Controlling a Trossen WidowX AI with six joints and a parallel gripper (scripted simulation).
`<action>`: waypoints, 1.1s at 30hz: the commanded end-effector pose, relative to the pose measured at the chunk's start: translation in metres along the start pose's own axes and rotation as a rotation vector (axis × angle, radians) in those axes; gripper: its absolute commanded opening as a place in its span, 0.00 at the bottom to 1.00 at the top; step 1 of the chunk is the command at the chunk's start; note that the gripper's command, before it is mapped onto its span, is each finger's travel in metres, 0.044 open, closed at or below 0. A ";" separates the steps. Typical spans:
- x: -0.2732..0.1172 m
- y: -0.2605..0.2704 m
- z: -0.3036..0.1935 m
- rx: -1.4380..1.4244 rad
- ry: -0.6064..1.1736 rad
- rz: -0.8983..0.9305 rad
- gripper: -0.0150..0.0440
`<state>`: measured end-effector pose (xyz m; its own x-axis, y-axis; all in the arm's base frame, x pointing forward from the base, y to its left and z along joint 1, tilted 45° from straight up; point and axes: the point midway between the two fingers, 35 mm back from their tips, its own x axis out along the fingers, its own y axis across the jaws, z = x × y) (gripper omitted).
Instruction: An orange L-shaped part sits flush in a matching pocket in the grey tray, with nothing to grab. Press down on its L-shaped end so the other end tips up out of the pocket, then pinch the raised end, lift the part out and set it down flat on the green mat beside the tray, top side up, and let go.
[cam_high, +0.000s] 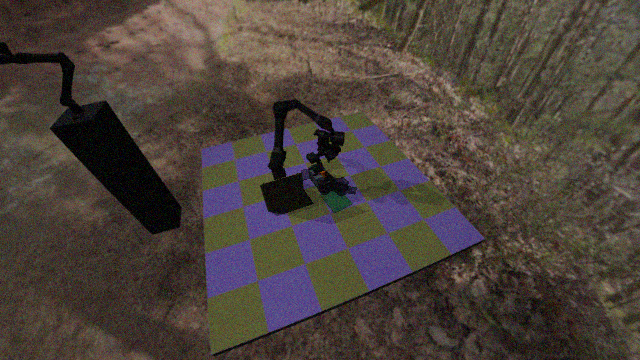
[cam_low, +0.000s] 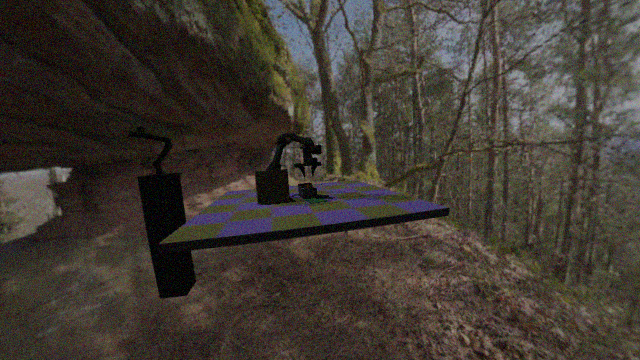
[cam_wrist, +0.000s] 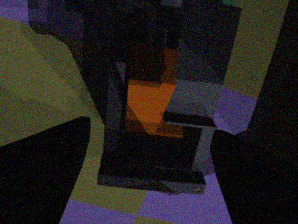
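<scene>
Hovering, fingers apart | gripper (cam_high: 319, 158) (cam_low: 307, 176) (cam_wrist: 152, 132) open above angular orange part (cam_wrist: 150, 102) | walled grey tray (cam_high: 317, 179) (cam_low: 307, 190) (cam_wrist: 114, 110)

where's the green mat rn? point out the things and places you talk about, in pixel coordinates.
Top view: the green mat (cam_high: 338, 202) (cam_low: 316, 200) lies on the checkered table (cam_high: 320, 285) (cam_low: 300, 232), right of the arm's box-shaped base (cam_high: 287, 196) (cam_low: 272, 187).
</scene>
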<state>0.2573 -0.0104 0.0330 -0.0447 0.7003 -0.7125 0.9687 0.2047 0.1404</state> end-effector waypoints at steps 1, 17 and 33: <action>0.006 0.001 0.003 0.025 -0.007 0.000 0.73; 0.040 0.002 0.003 0.025 -0.007 0.001 0.73; 0.066 0.002 0.003 0.025 -0.006 0.001 0.73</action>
<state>0.2578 0.0296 -0.0116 -0.0433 0.6925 -0.7201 0.9728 0.1935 0.1276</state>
